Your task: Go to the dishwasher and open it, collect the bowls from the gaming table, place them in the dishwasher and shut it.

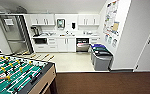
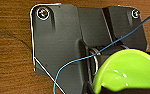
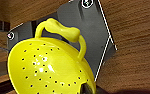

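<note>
Dishwasher [image 1: 82, 45] seemingly under far counter [image 1: 66, 35]; bins [image 1: 101, 57] right.

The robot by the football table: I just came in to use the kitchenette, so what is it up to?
It faces the kitchenette across the floor, the table-football table at its left. The dishwasher under the counter looks closed. The left wrist view shows a lime-green bowl close up, the right wrist view a yellow perforated bowl with a handle, apparently carried.

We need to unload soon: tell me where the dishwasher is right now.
In the head view the dishwasher is straight ahead under the far kitchen counter, between white cabinets and the grey bins to its right.
</note>
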{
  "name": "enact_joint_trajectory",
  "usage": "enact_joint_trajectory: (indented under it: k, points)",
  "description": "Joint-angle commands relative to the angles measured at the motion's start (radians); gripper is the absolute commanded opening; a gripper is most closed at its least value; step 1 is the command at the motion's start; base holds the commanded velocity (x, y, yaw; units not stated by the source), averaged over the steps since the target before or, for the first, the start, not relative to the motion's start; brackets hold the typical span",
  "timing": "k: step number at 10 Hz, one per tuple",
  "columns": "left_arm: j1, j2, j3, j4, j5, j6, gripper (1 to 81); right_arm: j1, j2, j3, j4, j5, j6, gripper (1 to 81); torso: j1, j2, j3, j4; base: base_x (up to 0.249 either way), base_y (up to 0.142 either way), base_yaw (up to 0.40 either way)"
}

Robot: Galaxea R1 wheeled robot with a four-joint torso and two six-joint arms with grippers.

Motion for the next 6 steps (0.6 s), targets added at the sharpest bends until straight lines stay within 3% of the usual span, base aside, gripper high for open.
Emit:
enact_joint_trajectory:
  k: [1, 6]
  points:
    - [-0.038, -0.001, 0.004, 0.014, 0.051, 0.007, 1.0, 0.035, -0.024, 0.004, -0.005, -0.059, -0.002, 1.0, 0.000, 0.000, 0.000, 0.000, 0.194, -0.093, 0.000]
    - [-0.038, -0.001, 0.003, 0.014, 0.051, 0.007, 1.0, 0.037, -0.024, 0.004, -0.007, -0.059, -0.002, 1.0, 0.000, 0.000, 0.000, 0.000, 0.194, -0.093, 0.000]
